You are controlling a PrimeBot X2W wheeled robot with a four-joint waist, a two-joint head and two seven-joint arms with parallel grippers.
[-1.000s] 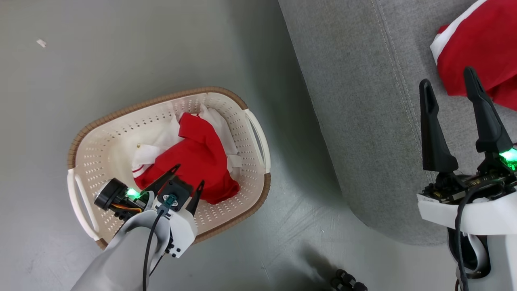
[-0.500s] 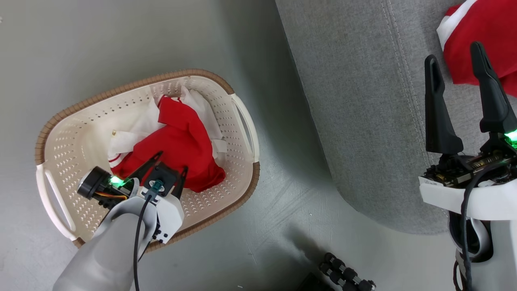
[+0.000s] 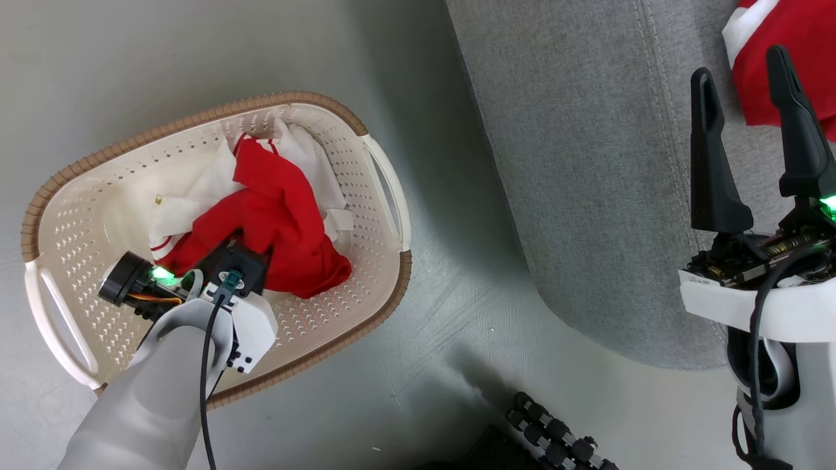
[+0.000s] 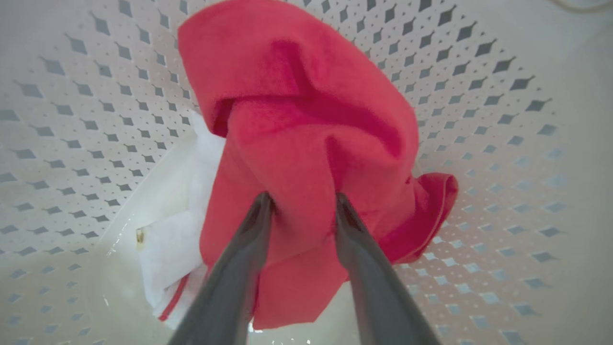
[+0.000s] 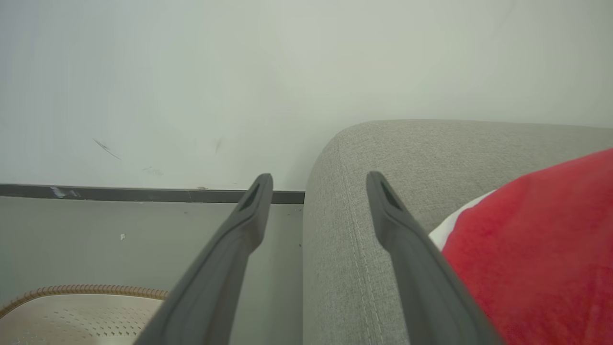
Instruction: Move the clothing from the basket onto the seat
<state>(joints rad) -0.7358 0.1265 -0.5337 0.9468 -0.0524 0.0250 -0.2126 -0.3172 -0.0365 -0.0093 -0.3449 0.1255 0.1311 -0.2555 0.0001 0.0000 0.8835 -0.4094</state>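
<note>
The left fingers (image 4: 258,215) are sunk tip-first into the red garment (image 4: 297,120). They are parted, with a ridge of cloth bunched between them; whether they pinch it or merely press on it I cannot tell. In the head view, the basket (image 3: 366,281) shows bare perforated bottom at 9 and 5 o'clock of them, and its near wall is close behind the wrist at 6. The garment's white panels spread toward 11 o'clock. The basket sits on the grey floor (image 3: 196,39), apart from the sofa (image 3: 588,163) at its 3 o'clock. A black ribbed part (image 3: 555,431) lies at its 5 o'clock. The right fingers (image 3: 708,130) stand spread wide, holding nothing, over the sofa. A second red garment (image 3: 810,39) lies on the sofa at their 1 o'clock.
</note>
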